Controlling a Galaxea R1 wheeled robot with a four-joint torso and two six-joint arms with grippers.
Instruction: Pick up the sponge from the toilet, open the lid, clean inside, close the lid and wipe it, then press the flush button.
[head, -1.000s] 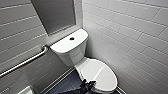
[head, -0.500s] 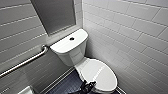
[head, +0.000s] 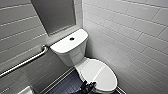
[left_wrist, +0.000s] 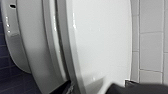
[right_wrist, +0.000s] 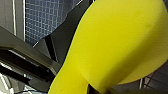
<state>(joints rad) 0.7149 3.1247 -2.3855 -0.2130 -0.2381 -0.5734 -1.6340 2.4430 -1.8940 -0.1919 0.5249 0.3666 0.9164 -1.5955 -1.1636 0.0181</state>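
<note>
The white toilet (head: 71, 51) stands in a tiled corner, with the small dark flush button (head: 72, 38) in the middle of the tank top. The glossy oval lid (head: 100, 75) lies down over the bowl. My left gripper (head: 88, 86) is dark and open, right at the lid's front left edge. In the left wrist view the lid (left_wrist: 100, 45) and the bowl (left_wrist: 32, 50) under it loom close. The bright yellow sponge (right_wrist: 117, 45) is large in the right wrist view, with my right gripper (right_wrist: 97, 89) shut on its narrow waist.
A metal grab bar (head: 25, 62) runs along the left wall. White tiled wall (head: 130, 37) hugs the toilet's right side. Dark blue floor tiles (head: 67, 86) lie left of the bowl. A white object (head: 26, 90) pokes in at the lower left corner.
</note>
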